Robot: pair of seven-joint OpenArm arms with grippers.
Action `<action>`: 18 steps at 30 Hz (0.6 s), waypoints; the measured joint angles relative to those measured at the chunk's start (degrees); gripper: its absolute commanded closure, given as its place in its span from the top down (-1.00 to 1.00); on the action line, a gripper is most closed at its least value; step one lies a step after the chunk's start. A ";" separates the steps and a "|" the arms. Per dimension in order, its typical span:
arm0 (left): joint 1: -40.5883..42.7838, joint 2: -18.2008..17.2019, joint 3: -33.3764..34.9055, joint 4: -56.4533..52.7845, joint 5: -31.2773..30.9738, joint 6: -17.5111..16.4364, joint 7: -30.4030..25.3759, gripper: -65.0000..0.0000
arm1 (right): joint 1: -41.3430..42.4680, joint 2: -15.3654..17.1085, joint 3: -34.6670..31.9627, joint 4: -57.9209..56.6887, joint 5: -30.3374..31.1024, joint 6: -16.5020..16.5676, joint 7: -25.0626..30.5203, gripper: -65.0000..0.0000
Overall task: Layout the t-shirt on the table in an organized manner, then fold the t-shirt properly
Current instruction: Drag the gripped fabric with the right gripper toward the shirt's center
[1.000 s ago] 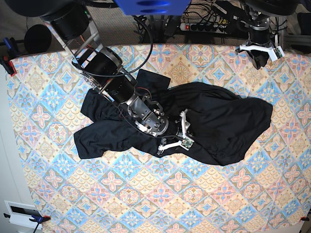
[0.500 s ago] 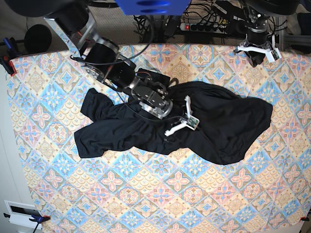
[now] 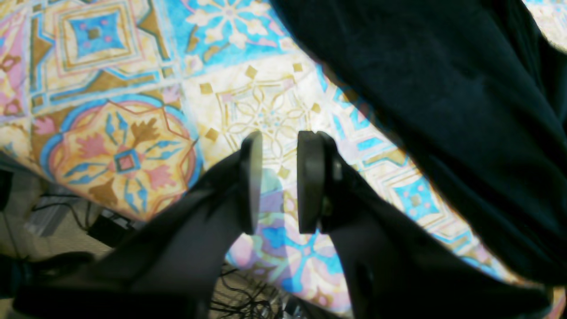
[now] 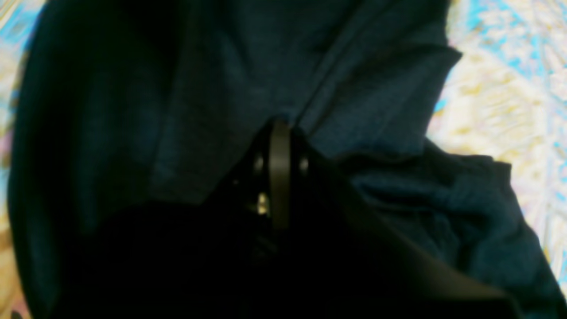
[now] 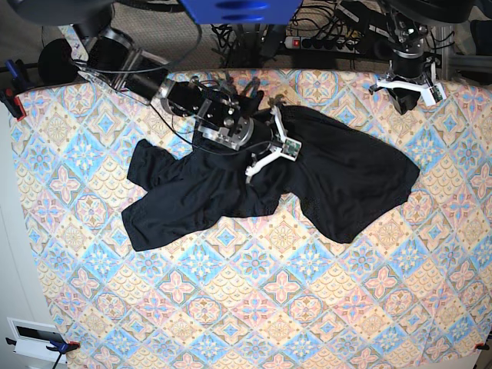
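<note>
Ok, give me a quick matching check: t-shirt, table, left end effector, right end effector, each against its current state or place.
Things:
1. t-shirt
2. table
3. left end effector
4. right end effector

States:
A. pastel tile pattern, mostly bare
B. shut on black fabric
C. crumpled, not laid flat
D. slightly parted over the table edge, holding nothing

Pairs: 1-C, 2-A, 3-D, 4-B

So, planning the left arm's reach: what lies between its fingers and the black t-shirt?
Only bare pastel tiled table separates the left gripper from the crumpled black t-shirt, as the left wrist view shows.
</note>
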 measured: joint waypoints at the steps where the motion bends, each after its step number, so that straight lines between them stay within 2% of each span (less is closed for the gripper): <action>1: -0.02 0.00 0.00 0.00 -0.02 -0.02 0.00 -0.59 | -0.59 0.55 -0.09 1.99 -0.20 0.09 -2.12 -1.00; 7: -0.02 0.02 0.00 0.00 0.00 -0.02 0.00 -0.59 | -2.01 1.95 -0.63 10.73 -0.48 2.23 -12.85 -1.00; 10: -0.02 0.04 0.00 0.00 0.00 -0.04 0.00 -0.59 | -2.49 2.12 -0.98 13.81 -0.04 3.34 -15.87 -1.00; 13: 0.02 0.04 0.02 0.00 0.02 -0.04 0.00 -0.59 | -3.56 2.10 2.47 17.09 1.14 5.40 -19.52 -0.96; 18: 0.07 0.07 0.04 0.00 0.00 -0.04 0.00 -0.59 | -2.69 2.14 10.82 20.61 0.13 4.48 -22.56 -0.76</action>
